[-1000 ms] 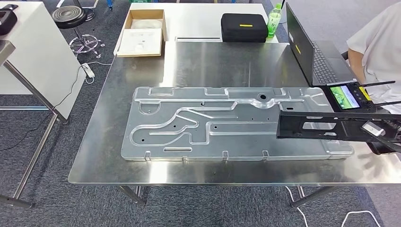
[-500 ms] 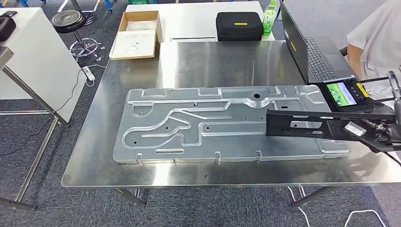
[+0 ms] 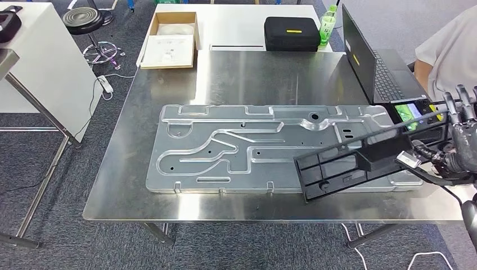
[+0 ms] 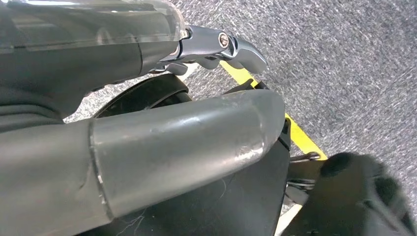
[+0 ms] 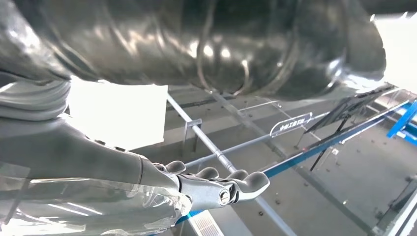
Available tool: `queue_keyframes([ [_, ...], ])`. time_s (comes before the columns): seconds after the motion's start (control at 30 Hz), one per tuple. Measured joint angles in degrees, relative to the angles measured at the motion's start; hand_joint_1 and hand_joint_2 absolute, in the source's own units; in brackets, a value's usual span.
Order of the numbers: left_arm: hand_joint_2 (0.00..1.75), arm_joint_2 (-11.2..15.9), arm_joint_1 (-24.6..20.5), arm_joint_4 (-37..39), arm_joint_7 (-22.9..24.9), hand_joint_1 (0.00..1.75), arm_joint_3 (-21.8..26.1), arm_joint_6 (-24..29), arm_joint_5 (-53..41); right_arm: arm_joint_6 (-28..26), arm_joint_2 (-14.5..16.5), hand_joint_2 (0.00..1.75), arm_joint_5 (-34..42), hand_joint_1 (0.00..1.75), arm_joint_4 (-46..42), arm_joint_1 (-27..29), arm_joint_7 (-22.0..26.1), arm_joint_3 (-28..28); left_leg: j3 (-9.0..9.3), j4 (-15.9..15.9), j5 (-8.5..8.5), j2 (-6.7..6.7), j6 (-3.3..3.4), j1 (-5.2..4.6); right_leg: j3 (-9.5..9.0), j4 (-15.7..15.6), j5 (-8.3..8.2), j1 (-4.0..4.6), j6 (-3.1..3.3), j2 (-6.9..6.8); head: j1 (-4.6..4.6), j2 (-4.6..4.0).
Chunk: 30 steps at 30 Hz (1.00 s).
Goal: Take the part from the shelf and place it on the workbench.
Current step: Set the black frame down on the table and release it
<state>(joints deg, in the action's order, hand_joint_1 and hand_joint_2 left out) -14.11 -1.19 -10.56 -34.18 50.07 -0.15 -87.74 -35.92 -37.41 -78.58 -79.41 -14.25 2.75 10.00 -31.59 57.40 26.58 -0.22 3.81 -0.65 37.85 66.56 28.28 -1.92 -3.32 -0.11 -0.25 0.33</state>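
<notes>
Gleaming steel workbench [image 3: 236,73], grey carpet [image 3: 73,236], white tables [image 3: 236,22] behind.

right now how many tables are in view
4: the steel workbench under the embossed metal plate, a white table behind it holding the black case, a white table at far left, and another steel table's corner at the left edge. Others may lie out of frame.

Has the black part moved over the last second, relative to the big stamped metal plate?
Yes. The black part has tilted from level and its free end has swung further in over the metal plate, toward the near edge.
</notes>
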Motion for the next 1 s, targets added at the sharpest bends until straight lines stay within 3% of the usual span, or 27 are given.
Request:
queue_keyframes([
  [0.07, 0.0, -0.01, 0.0, 0.0, -0.14, 0.0, 0.0, -0.01, 0.02, -0.22, 0.04, 0.0, 0.01, 0.0, -0.34, -0.02, 0.0, 0.05, -0.01, 0.48, 0.44, -0.08, -0.46, -0.22, -3.09, -6.29, -2.14, 0.29, 0.51, -0.01, -0.01, 0.0],
  [0.1, 0.0, -0.01, 0.01, 0.0, -0.19, 0.0, 0.0, 0.0, 0.02, -0.35, 0.08, 0.0, 0.02, 0.0, -0.51, 0.02, 0.0, 0.07, -0.07, 0.62, 0.58, -0.11, -0.68, -0.32, -3.64, -7.53, -2.22, 0.46, 0.84, 0.03, -0.02, 0.0],
  [0.23, 0.0, 0.01, 0.02, 0.0, -0.25, 0.0, 0.0, 0.1, 0.03, -1.0, 0.34, 0.0, 1.49, 0.0, -1.22, 0.13, 0.58, 0.19, -0.44, 1.86, 1.81, -0.11, -1.65, -0.35, -3.81, -7.94, -2.24, 0.25, 2.21, 0.09, -0.05, 0.0],
  [0.27, 0.0, 0.02, -0.01, 0.0, -0.26, 0.0, 0.0, 0.15, 0.03, -1.05, 0.5, 0.0, 2.04, 0.0, -1.41, 0.11, 0.8, 0.22, -1.33, 3.98, 3.18, -0.11, -2.01, -0.28, -3.9, -8.08, -2.3, 0.09, 2.53, 0.04, -0.05, 0.0],
  [0.33, 0.0, 0.06, -0.17, 0.0, -0.3, 0.0, 0.0, 0.25, 0.06, -1.05, 0.93, 0.0, 2.8, 0.0, -1.62, 0.08, 1.13, 0.24, -4.6, 11.2, 6.87, -0.09, -2.58, -0.03, -3.92, -8.1, -2.29, 0.1, 2.89, -0.08, -0.07, 0.0],
  [0.37, 0.0, 0.1, -0.29, 0.0, -0.32, 0.0, 0.0, 0.28, 0.08, -1.04, 1.18, 0.0, 3.15, 0.0, -1.65, 0.07, 1.3, 0.24, -6.25, 14.78, 8.18, -0.09, -2.73, 0.08, -3.89, -8.06, -2.28, 0.11, 2.93, -0.1, -0.07, 0.0],
  [0.4, 0.0, 0.15, -0.39, 0.0, -0.33, 0.0, 0.0, 0.3, 0.1, -1.03, 1.43, 0.0, 3.51, 0.0, -1.66, 0.07, 1.51, 0.23, -7.19, 16.78, 8.47, -0.09, -2.81, 0.15, -3.9, -8.01, -2.26, 0.12, 2.94, -0.11, -0.08, 0.0],
  [0.43, 0.0, 0.2, -0.45, 0.0, -0.34, 0.0, 0.0, 0.29, 0.11, -1.02, 1.66, 0.0, 3.82, 0.0, -1.67, 0.07, 1.73, 0.22, -7.13, 16.59, 7.64, -0.08, -2.78, 0.2, -3.92, -7.97, -2.23, 0.12, 2.93, -0.1, -0.07, 0.0],
  [0.47, 0.0, 0.22, -0.46, 0.0, -0.33, 0.0, 0.0, 0.27, 0.1, -1.01, 1.83, 0.0, 3.99, 0.0, -1.68, 0.05, 1.88, 0.21, -6.07, 14.23, 5.89, -0.08, -2.66, 0.24, -3.98, -7.93, -2.19, 0.12, 2.88, -0.07, -0.07, 0.0],
  [0.53, 0.0, 0.23, -0.28, 0.0, -0.31, 0.0, 0.0, 0.18, 0.04, -1.08, 2.02, 0.0, 4.06, 0.0, -1.68, -0.07, 2.05, 0.2, -2.54, 6.37, 2.09, -0.12, -2.19, 0.23, -4.09, -7.87, -2.1, 0.21, 2.67, 0.04, -0.06, 0.0],
  [0.6, 0.0, 0.22, -0.05, 0.0, -0.38, 0.0, 0.0, 0.13, -0.02, -1.34, 2.28, 0.0, 3.81, 0.0, -1.68, -0.27, 2.09, 0.18, -0.55, 1.57, 0.69, -0.16, -1.78, 0.1, -3.92, -7.81, -2.16, 0.4, 2.2, 0.14, -0.06, 0.0],
  [0.7, 0.0, 0.17, 0.03, 0.0, -0.48, 0.0, 0.0, 0.15, -0.08, -2.12, 2.81, 0.0, 3.36, 0.0, -1.69, -0.25, 2.16, 0.13, -0.36, 0.56, 0.39, -0.18, -1.09, 0.04, -3.81, -8.06, -2.43, 0.31, 1.12, 0.13, -0.05, 0.0],
  [0.77, 0.0, 0.1, 0.04, 0.0, -0.4, 0.0, 0.0, 0.27, -0.13, -2.9, 3.16, 0.0, 3.31, 0.0, -1.71, -0.13, 2.26, 0.17, -0.11, -0.15, -0.17, -0.13, -0.36, 0.22, -3.03, -6.04, -0.87, 0.18, 0.66, 0.11, -0.03, 0.0],
  [0.87, 0.0, 0.02, 0.08, 0.01, -0.09, 0.0, 0.0, 0.6, -0.21, -3.64, 3.9, 0.0, 3.01, 0.0, -1.88, 0.39, 2.34, 0.24, -0.1, -0.39, -0.4, -0.03, 0.09, 0.17, 1.52, 3.71, 4.18, 0.19, 0.36, 0.11, -0.02, 0.0],
  [0.9, 0.0, 0.02, 0.1, 0.01, 0.01, 0.0, 0.0, 0.71, -0.25, -3.73, 4.28, 0.0, 2.76, 0.0, -2.09, 0.7, 2.42, 0.3, -0.12, -0.34, -0.37, -0.02, 0.12, 0.1, 2.8, 6.31, 4.89, 0.19, 0.31, 0.11, -0.02, 0.0],
  [0.93, 0.0, 0.02, 0.11, 0.01, 0.1, 0.0, 0.0, 0.8, -0.28, -3.79, 4.69, 0.0, 2.52, 0.0, -2.38, 0.98, 2.52, 0.41, -0.12, -0.28, -0.33, -0.01, 0.14, 0.03, 3.31, 7.23, 4.63, 0.19, 0.31, 0.11, -0.03, 0.0],
  [0.97, 0.0, 0.02, 0.11, 0.0, 0.24, 0.0, 0.0, 0.86, -0.27, -3.83, 5.04, 0.0, 2.44, 0.0, -2.72, 1.17, 2.64, 0.6, -0.09, -0.17, -0.27, -0.01, 0.13, -0.01, 2.58, 5.69, 3.2, 0.2, 0.39, 0.1, -0.03, 0.0],
  [1.0, 0.0, 0.02, 0.1, 0.0, 0.43, 0.0, 0.0, 0.88, -0.2, -3.86, 5.27, 0.0, 2.55, 0.0, -3.09, 1.3, 2.75, 0.85, -0.04, -0.04, -0.16, -0.02, 0.09, -0.04, 0.86, 2.24, 1.1, 0.23, 0.55, 0.1, -0.02, 0.0],
])
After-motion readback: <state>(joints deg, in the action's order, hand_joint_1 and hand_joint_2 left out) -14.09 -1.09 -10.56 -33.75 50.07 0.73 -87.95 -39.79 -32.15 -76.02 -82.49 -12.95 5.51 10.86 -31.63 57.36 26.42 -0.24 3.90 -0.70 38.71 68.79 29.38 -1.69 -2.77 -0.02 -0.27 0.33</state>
